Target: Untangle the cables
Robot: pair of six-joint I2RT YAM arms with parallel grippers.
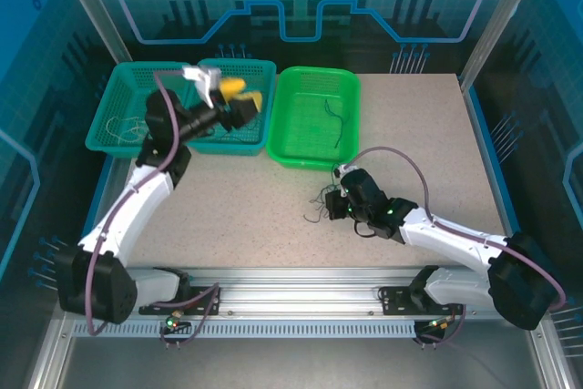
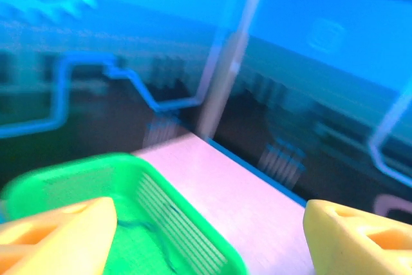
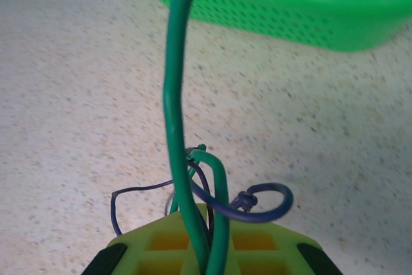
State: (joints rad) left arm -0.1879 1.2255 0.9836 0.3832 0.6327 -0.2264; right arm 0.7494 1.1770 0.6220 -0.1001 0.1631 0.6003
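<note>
My right gripper hovers low over the table, shut on a tangle of cables. In the right wrist view a green cable and a dark blue cable run out of the closed right gripper, twisted round each other. A few dark cables lie in the green basket. Thin pale cables lie in the left teal basket. My left gripper hovers above the middle teal basket, its yellow fingers wide open and holding nothing.
Three baskets stand in a row along the back left of the table. In the left wrist view the green basket holds a thin blue cable. Aluminium frame posts and blue enclosure walls ring the table. A metal rail runs along the near edge.
</note>
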